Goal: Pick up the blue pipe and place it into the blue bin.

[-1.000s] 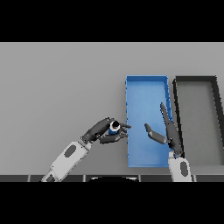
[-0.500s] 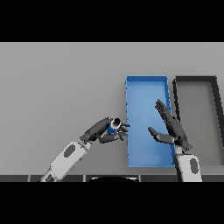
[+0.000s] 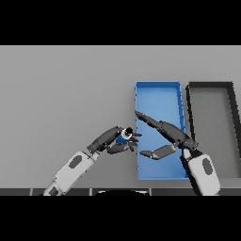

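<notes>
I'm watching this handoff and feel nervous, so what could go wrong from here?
The left hand grips the blue pipe just outside the left wall of the blue bin; released now, the pipe would likely land on the table. The right hand stretches open across the bin toward the pipe, so the two hands might collide, or it could block the drop.

Bare grey table (image 3: 61, 94), sorting bins (image 3: 157, 96)

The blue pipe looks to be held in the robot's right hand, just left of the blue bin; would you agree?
Not quite: the head view shows the blue pipe held in the left hand, just left of the blue bin. The right hand is open over the bin.
</notes>
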Controlling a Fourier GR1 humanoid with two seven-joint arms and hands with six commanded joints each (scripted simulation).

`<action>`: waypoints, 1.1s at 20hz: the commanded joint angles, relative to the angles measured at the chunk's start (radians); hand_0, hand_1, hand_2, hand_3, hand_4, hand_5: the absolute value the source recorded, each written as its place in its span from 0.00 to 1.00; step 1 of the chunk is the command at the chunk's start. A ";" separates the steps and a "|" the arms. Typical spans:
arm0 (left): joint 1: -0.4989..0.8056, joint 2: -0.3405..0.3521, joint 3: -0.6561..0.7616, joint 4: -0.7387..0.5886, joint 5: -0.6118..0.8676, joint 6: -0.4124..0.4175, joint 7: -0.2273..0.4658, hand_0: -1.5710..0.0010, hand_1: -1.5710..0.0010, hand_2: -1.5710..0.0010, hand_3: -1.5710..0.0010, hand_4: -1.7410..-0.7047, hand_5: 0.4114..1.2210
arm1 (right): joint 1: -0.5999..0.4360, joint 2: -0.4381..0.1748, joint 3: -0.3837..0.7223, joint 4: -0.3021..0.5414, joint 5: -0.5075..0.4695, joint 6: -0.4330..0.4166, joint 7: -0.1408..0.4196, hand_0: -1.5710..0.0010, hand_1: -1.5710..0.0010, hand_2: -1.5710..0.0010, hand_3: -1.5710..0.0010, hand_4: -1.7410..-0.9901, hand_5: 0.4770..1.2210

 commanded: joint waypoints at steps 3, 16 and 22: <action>-0.008 0.003 -0.001 0.002 0.009 -0.011 -0.020 0.00 0.00 0.00 0.05 0.00 1.00 | -0.075 0.024 0.047 0.034 0.021 0.034 0.019 1.00 1.00 1.00 1.00 0.62 0.07; -0.039 0.060 -0.035 0.007 -0.026 -0.035 0.017 0.25 0.31 0.32 0.34 0.06 1.00 | -0.329 0.176 0.150 0.199 0.022 0.088 0.132 0.78 0.76 0.76 0.81 0.54 0.04; -0.023 0.047 -0.012 0.000 -0.019 -0.032 -0.001 0.26 0.28 0.33 0.32 0.10 1.00 | -0.341 0.205 0.171 0.243 -0.064 0.127 0.174 0.22 0.23 0.22 0.31 0.29 0.34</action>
